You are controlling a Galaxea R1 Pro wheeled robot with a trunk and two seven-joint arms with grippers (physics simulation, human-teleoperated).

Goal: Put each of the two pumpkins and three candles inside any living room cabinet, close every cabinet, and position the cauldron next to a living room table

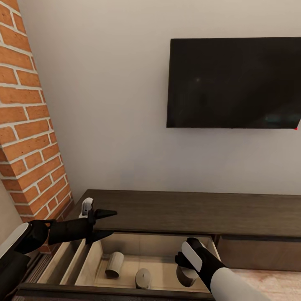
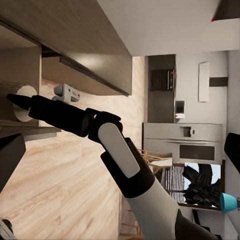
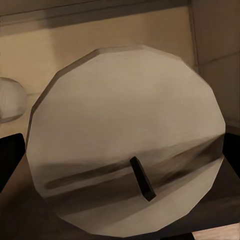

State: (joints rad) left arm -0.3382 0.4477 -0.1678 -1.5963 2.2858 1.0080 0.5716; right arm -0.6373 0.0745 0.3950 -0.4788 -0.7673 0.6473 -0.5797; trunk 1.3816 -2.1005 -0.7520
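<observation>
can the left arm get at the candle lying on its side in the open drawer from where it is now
Probably yes. The left gripper hangs open just above the open drawer of the cabinet, and the lying candle sits almost straight below it with nothing between. The right arm works at the drawer's right end.

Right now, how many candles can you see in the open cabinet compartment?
3. One candle lies on its side at the left, one stands in the middle, and one sits under the right gripper, partly hidden. More may be hidden.
</observation>
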